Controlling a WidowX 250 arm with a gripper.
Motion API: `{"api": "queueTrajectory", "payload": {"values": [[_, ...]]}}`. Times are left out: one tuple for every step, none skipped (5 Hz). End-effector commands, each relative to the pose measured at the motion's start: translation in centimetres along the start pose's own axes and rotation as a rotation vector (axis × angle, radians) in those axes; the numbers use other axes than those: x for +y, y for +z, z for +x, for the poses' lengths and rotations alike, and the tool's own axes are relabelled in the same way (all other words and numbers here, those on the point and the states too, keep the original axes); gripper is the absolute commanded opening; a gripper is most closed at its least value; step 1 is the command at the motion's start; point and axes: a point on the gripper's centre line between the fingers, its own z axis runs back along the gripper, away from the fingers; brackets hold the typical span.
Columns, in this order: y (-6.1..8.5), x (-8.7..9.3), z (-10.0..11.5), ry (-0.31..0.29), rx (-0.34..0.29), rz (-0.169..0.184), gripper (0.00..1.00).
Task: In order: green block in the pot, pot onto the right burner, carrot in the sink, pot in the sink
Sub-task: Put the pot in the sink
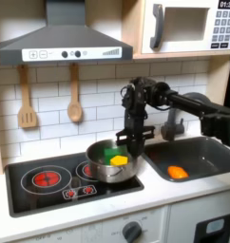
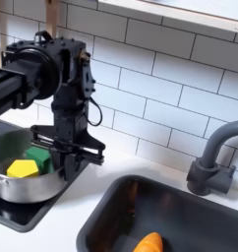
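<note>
Down in the sink (image 2: 111,212) lies the carrot (image 2: 148,242), so the nearly closed end effector (image 2: 74,157), straddling the pot (image 2: 23,187) rim, must next move the pot towards the sink.

Reaches in from the first exterior view's right, wrist bent straight down, tool (image 2: 64,156) hanging with fingers nearly shut.

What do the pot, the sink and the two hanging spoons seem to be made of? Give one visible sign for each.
The pot: apparently polished steel, since its wall is silver and reflects light. The sink: probably moulded plastic, a dark grey, smooth basin with rounded corners and a soft sheen, though coated metal is possible. The hanging spoons: apparently wood, being tan and matt.
</note>
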Motion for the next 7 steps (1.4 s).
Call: {"api": "queueTrajectory", "payload": {"values": [[0.1, -2.4, -0.5, -0.027, -0.001, -0.018, 0.00], [0.2, -2.9, -1.0, -0.036, -0.005, -0.017, 0.00], [0.2, -3.9, -1.3, -0.049, -0.007, -0.020, 0.00], [0.2, -4.5, -1.8, -0.056, -0.011, -0.024, 0.00], [-0.2, -5.1, -2.0, -0.062, -0.002, -0.026, 0.00], [0.1, -6.1, -1.8, -0.075, -0.015, -0.032, 0.00], [0.2, -7.3, -1.8, -0.091, -0.014, -0.031, 0.00]]}}
